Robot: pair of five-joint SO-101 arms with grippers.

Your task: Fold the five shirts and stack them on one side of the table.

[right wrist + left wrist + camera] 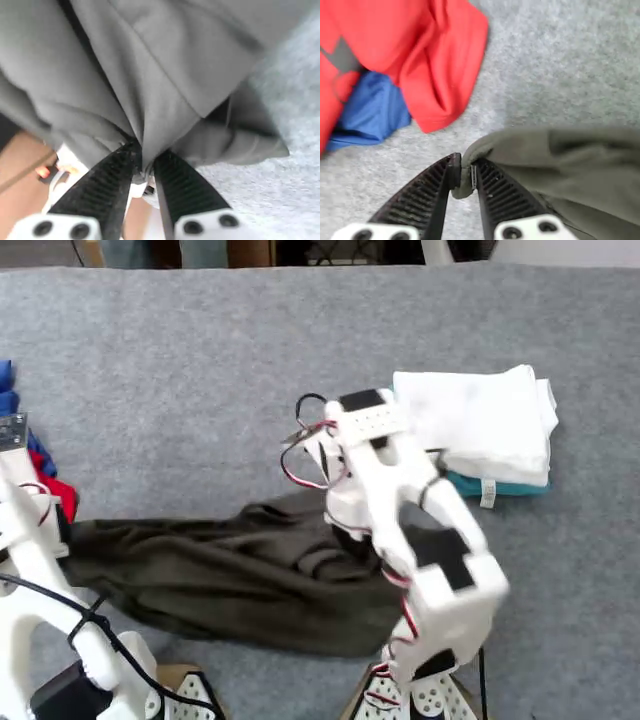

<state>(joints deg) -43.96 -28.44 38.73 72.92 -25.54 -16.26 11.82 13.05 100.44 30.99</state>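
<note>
1. Jaws on both arms bite the olive shirt [230, 580], stretched out at six o'clock, likely ready for a fold. The folded white shirt [480, 425] sits on the teal shirt [500, 488] at two o'clock.
2. Left wrist view: the left gripper [462, 167] is clenched on the olive hem, with the red shirt [420, 60] and blue shirt [370, 112] heaped nearby.
3. Right wrist view: the right gripper [142, 155] clamps a fold, and the cloth drapes over it.

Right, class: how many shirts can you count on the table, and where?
5. White shirt folded atop teal shirt at the right; dark olive shirt spread mid-table; red shirt partly over blue shirt at the left edge. Others could hide beneath.
</note>
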